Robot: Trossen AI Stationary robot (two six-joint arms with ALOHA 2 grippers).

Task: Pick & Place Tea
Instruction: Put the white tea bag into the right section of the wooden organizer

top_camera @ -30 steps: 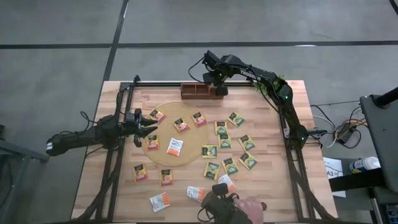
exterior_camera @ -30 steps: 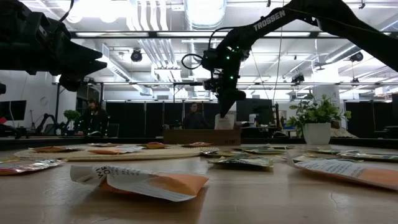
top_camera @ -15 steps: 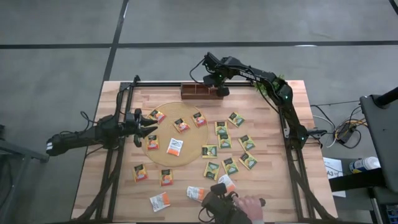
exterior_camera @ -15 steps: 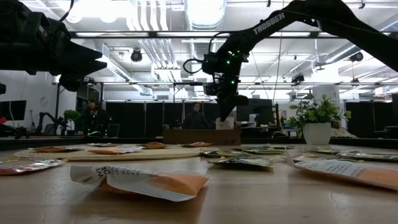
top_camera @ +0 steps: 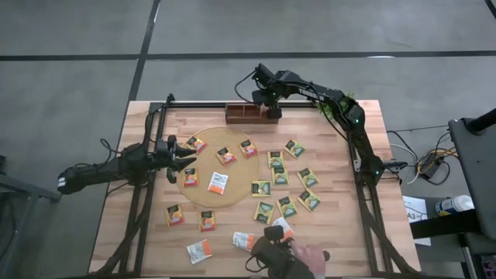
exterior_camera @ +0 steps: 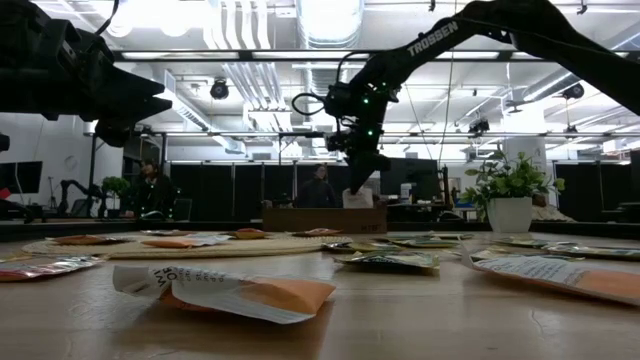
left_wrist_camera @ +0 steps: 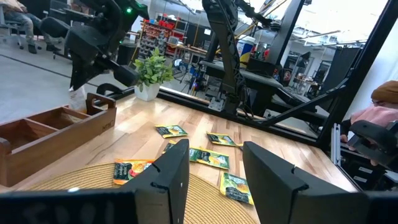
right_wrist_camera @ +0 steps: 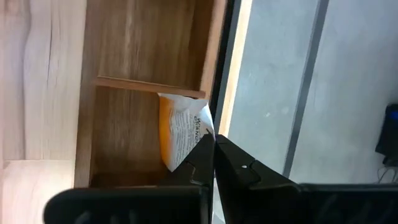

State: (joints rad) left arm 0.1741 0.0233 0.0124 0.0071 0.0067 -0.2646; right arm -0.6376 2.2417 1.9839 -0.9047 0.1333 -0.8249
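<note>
Your right pincer (right_wrist_camera: 213, 149) | clamped on orange-white sachet (right_wrist_camera: 181, 129) | over wooden tray (top_camera: 249, 115), table's far edge | left pincer (left_wrist_camera: 214, 168) apart.

One camera looks straight down on the whole table (top_camera: 232, 232). One sits low at the table's edge, looking across. Two ride the arms. All see the wooden tray (top_camera: 249, 115).

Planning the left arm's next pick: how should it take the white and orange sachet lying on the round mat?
The sachet lies flat on the mat, so come straight down from above and pinch across two opposite edges; judging by its flatness, there is little height to catch.
</note>
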